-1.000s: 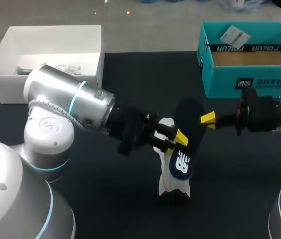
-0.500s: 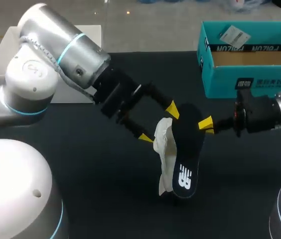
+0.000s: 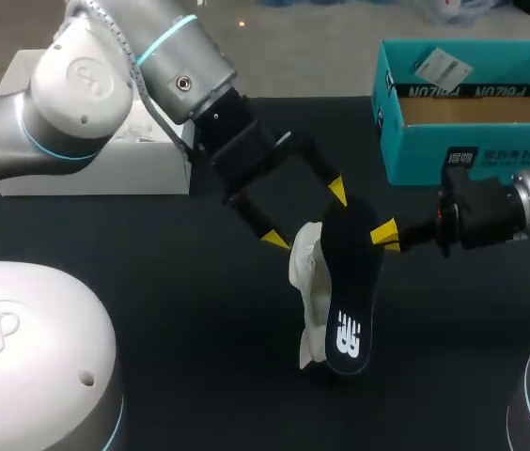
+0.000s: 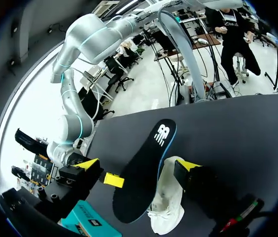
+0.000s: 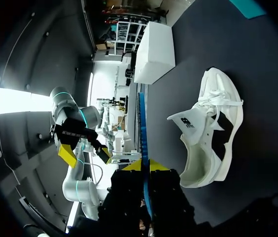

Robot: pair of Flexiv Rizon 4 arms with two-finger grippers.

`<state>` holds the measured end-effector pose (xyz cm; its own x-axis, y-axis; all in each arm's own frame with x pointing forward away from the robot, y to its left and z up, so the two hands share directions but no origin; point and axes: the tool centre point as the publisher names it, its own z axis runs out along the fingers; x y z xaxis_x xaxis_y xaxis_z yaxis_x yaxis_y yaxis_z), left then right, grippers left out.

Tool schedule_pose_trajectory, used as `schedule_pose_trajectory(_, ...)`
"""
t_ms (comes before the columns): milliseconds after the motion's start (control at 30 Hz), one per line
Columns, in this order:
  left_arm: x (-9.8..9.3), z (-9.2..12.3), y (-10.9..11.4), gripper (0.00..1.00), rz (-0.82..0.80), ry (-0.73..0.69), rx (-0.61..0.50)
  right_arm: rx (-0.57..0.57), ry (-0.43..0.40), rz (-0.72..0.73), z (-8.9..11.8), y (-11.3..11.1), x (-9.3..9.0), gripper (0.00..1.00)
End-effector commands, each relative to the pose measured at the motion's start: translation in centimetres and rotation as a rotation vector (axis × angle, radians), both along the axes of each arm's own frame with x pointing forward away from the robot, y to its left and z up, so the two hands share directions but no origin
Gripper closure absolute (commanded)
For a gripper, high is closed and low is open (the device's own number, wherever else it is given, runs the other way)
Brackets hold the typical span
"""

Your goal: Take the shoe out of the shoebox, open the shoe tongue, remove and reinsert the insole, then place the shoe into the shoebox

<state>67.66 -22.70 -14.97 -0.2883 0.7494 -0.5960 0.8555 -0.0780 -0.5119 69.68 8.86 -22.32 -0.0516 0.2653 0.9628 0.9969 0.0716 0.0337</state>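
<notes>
Right end effector (image 3: pixel 384 235), on a level arm, pinches the insole (image 3: pixel 345 282) by its edge, the white shoe (image 3: pixel 304 265) lying just ahead. Left end effector (image 3: pixel 305 215), on a down-slanting arm, hangs wide open, empty, beside the insole.

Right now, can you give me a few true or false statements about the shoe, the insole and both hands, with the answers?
1. The right hand is shut on the insole. True.
2. The left hand grips the shoe. False: its fingers stand open and hold nothing.
3. The insole sits inside the shoe. False: it is out of the shoe, held up beside it.
4. The shoe is in the teal shoebox. False: it lies on the dark table.
5. The teal shoebox is open on top. True.
</notes>
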Motion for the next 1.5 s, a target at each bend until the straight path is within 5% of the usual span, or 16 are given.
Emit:
schedule_pose_trajectory(33,-0.6,-0.5,0.4,0.0,0.028,-0.063,-0.007,-0.001,-0.001,0.008,0.0,0.3,0.0,1.0)
schedule_pose_trajectory(300,1.6,-1.4,0.2,0.0,-0.235,-0.516,0.498,-0.024,0.014,0.064,-0.3,0.9,-0.2,1.0)
schedule_pose_trajectory(500,3.7,-1.7,1.2,0.0,-0.352,-0.577,0.656,-0.039,0.022,0.072,-0.4,1.0,-0.6,1.0)
schedule_pose_trajectory(900,6.2,-1.6,-1.2,0.0,-0.531,-0.619,0.829,-0.034,0.043,0.089,-0.9,3.0,0.0,1.0)
schedule_pose_trajectory(1167,5.3,-0.6,-2.6,0.0,-0.45,-0.5,0.983,-0.032,0.049,0.043,-1.0,3.2,0.3,1.0)
schedule_pose_trajectory(1500,5.3,-1.4,-1.9,0.0,-0.34,-0.508,0.987,-0.025,0.052,0.026,-0.9,2.2,-0.1,1.0)
